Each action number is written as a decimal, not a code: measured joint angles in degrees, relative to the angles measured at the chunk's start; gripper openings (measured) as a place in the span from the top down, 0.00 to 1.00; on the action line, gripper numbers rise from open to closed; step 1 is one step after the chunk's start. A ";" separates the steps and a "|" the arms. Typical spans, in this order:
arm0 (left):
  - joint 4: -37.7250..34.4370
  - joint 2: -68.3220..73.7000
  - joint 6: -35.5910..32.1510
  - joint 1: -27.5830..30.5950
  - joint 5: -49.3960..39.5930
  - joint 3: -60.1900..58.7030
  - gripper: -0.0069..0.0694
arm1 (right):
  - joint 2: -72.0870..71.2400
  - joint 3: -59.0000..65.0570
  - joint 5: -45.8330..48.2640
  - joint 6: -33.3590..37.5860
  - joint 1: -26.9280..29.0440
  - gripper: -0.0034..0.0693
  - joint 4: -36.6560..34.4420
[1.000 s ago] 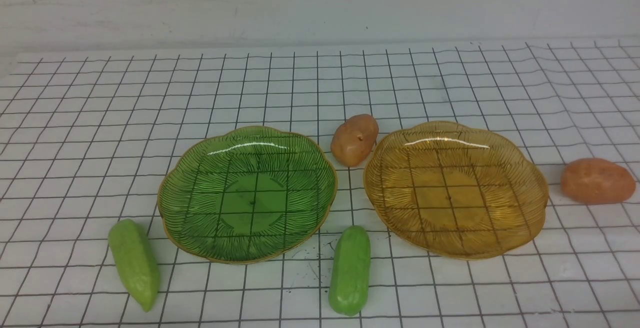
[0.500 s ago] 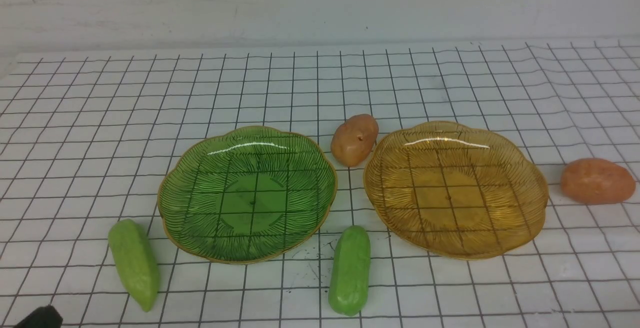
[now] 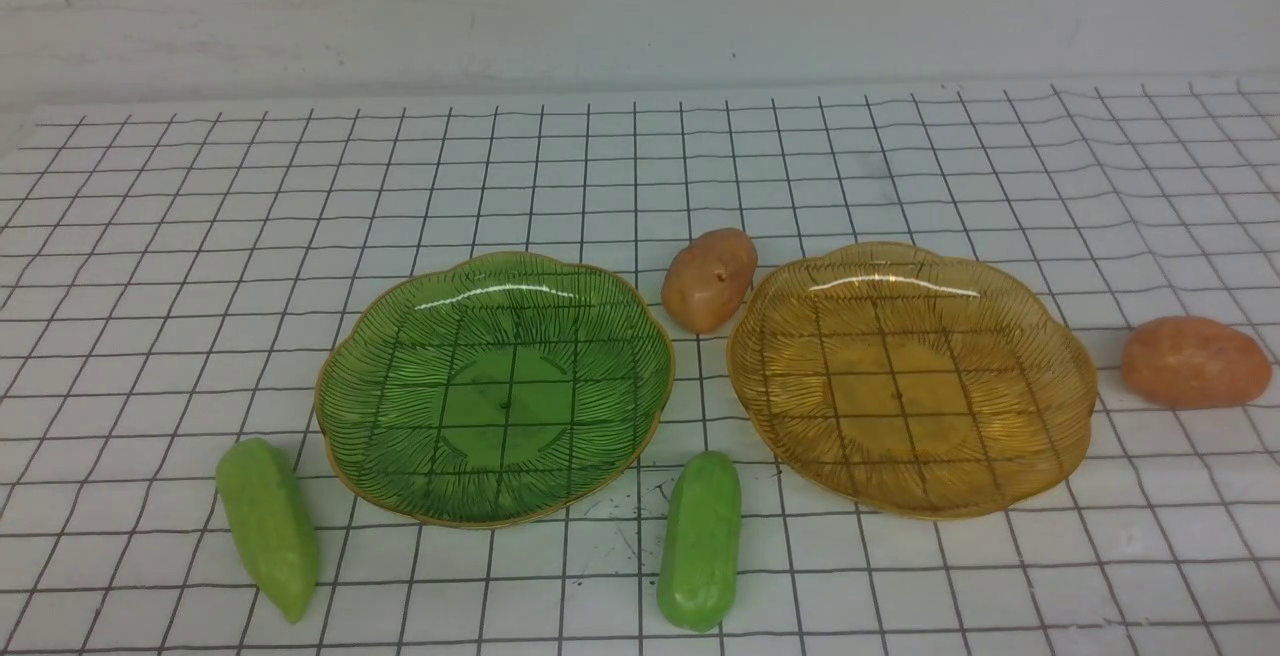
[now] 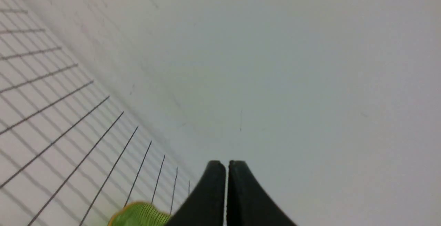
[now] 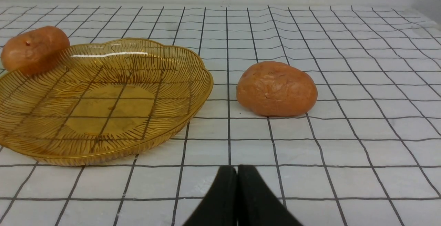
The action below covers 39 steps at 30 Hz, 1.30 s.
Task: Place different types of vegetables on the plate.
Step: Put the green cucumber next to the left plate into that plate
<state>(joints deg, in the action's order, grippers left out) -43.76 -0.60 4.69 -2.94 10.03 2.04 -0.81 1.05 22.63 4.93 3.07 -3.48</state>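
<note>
Both left jaws and right jaws are closed, holding nothing. Ahead of the right jaws a potato (image 5: 276,88) lies on the gridded worktop (image 5: 344,133), near an amber plate (image 5: 198,67); a second potato (image 5: 32,48) sits beyond it. A green plate (image 4: 137,214) edges past the left jaws. A pointed cucumber (image 3: 268,526) and a blunt cucumber (image 3: 700,541) lie outside both plates.

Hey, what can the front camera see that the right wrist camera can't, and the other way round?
Only the front view shows the green plate, the pointed cucumber and the blunt cucumber. Only the right wrist view shows the right gripper, its jaws closed together. Both show the empty amber plate, the middle potato, the right-hand potato and the gridded table.
</note>
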 joint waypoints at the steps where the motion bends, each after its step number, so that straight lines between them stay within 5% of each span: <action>1: 2.36 0.33 -1.63 0.00 -3.08 4.52 0.92 | 0.00 0.06 -0.11 0.00 0.00 0.97 0.17; 5: 7.74 5.79 -6.21 0.00 -13.75 14.86 0.92 | 0.00 0.29 -1.75 -0.27 0.00 0.97 -0.74; 11: 19.81 33.56 -8.54 0.00 -50.15 37.00 0.92 | 0.00 0.66 -13.11 -7.12 0.00 0.97 -22.11; 15: 28.42 50.02 -8.98 0.00 -61.94 41.96 0.92 | 0.00 0.66 -17.62 -9.57 0.00 0.97 -36.65; 24: 32.60 73.90 -8.55 0.00 -59.79 44.69 0.92 | 0.00 0.66 -18.56 -8.38 0.00 0.97 -44.41; 33: 33.93 80.78 -8.50 0.00 -56.31 44.84 0.88 | 2.48 -12.46 3.71 -1.75 0.00 0.97 -40.80; 39: 38.64 83.46 -8.27 0.00 -47.30 44.89 0.49 | 17.55 -25.68 20.58 8.14 0.00 0.97 -35.70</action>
<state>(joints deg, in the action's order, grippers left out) -5.13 82.87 -3.59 -2.94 -37.27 46.92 16.73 -24.63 43.21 13.08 3.07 -39.18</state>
